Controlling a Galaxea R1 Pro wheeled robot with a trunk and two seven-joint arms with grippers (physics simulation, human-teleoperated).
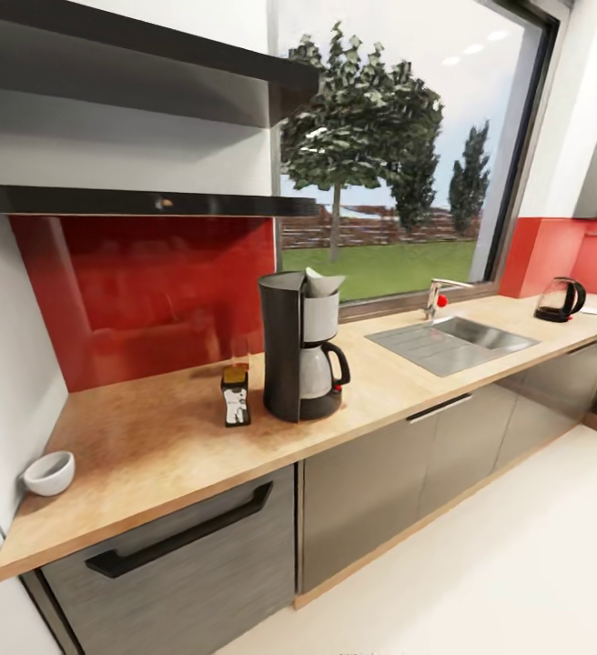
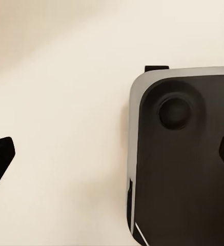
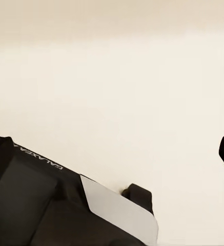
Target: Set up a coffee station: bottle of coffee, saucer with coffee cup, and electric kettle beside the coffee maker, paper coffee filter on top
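The black coffee maker (image 1: 298, 350) stands mid-way along the tan countertop (image 1: 153, 446), with the white paper coffee filter (image 1: 322, 284) sitting on its top. The bottle of coffee (image 1: 236, 396), gold-capped, stands just left of it. A white coffee cup (image 1: 49, 473) rests at the counter's far left end, by the wall. The glass electric kettle (image 1: 560, 299) is at the far right end, beyond the sink. The saucer is just right of the kettle. My left gripper (image 2: 112, 156) and right gripper (image 3: 112, 154) hang open over the cream floor, holding nothing.
A steel sink (image 1: 453, 341) with a faucet (image 1: 440, 296) lies between coffee maker and kettle. Two dark shelves (image 1: 135, 200) hang over the left counter. Dark drawer fronts (image 1: 189, 546) run below. My own base (image 2: 183, 169) shows under the left gripper.
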